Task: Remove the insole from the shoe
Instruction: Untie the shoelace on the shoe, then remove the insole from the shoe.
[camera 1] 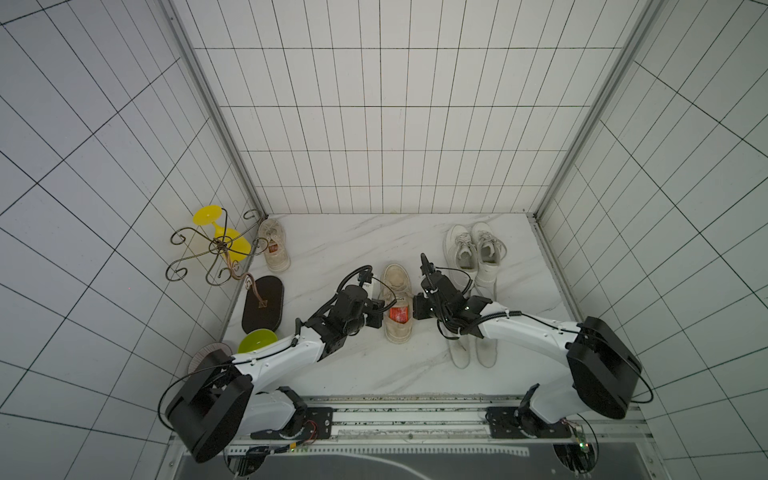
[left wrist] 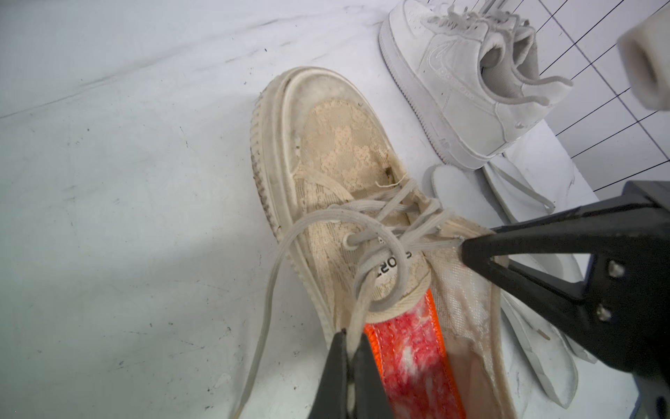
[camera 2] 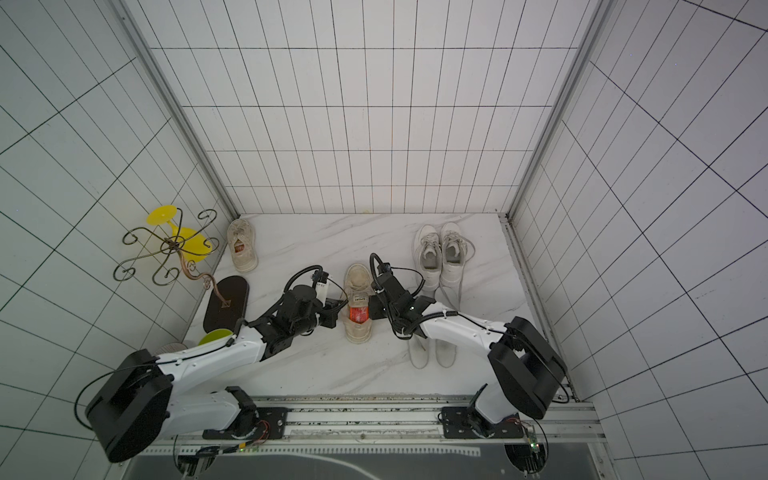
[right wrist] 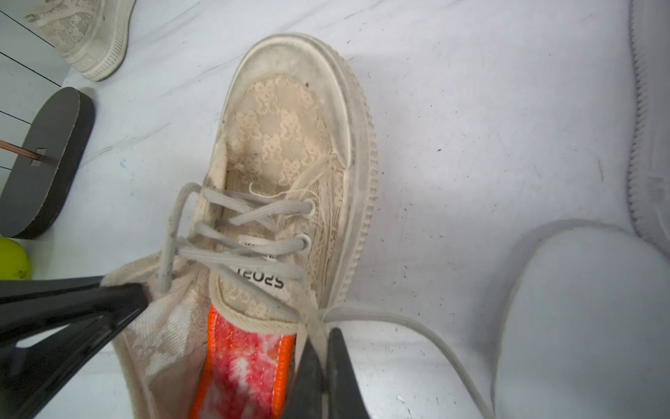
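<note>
Clamping opposite collar walls of the beige shoe [left wrist: 326, 145] with the left gripper [left wrist: 348, 362] and the right gripper [right wrist: 324, 366], each pinched shut on the fabric, to spread the mouth wide and expose the orange insole [left wrist: 409, 348] lying flat inside, not yet lifted.

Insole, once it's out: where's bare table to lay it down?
Two bare patches: the far middle, between the far beige shoe and the white sneakers, and the near strip behind the heel of the gripped shoe. Crowded: stand base and bowl left, loose insoles right.
</note>
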Controlling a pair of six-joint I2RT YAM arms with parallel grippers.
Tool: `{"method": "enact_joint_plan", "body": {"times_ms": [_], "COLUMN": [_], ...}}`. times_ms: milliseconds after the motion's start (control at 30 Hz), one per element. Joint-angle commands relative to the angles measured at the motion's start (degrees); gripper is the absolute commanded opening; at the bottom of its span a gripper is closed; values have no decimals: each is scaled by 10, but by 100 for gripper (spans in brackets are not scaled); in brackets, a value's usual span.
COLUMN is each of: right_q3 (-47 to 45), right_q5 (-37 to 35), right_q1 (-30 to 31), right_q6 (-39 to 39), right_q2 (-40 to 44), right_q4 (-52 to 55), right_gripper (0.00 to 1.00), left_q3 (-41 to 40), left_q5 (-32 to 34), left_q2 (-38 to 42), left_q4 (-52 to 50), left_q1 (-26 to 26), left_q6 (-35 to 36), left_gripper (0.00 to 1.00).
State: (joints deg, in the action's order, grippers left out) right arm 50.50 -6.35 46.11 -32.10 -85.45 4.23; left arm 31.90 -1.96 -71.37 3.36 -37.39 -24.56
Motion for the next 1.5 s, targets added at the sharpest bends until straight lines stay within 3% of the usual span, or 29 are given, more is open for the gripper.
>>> {"method": "enact_joint_plan", "body": {"times_ms": [0, 300, 567, 733, 1133, 1333, 1467], "right_q3": [-21, 7, 8, 14, 60, 69, 81], "right_q5": [-85, 1, 30, 18, -110, -173, -191], "right_q1": [-26, 6, 36, 64, 75, 72, 66], "right_q6": [3, 67, 117, 126, 88, 78, 83], "right_q2": [12, -21, -23, -32, -143, -129, -120], "right_q4": [59, 23, 17, 29, 96, 58, 30], "right_gripper": [0, 2, 53, 73, 79, 76, 71], "left_q3": [-12, -5, -7, -8, -13, -13, -13], "left_q5": [42, -55, -89, -91, -87, -88, -85], "left_q2": [4, -37, -70, -64, -52, -50, -50], "left_q4": [-19, 30, 62, 67, 66, 66, 63], "left_q1": [18, 3, -9, -11, -12, -12, -12], "left_q6": [-7, -4, -21, -24, -27, -26, -24], "left_gripper": [0, 0, 0, 0, 0, 0, 5]}}
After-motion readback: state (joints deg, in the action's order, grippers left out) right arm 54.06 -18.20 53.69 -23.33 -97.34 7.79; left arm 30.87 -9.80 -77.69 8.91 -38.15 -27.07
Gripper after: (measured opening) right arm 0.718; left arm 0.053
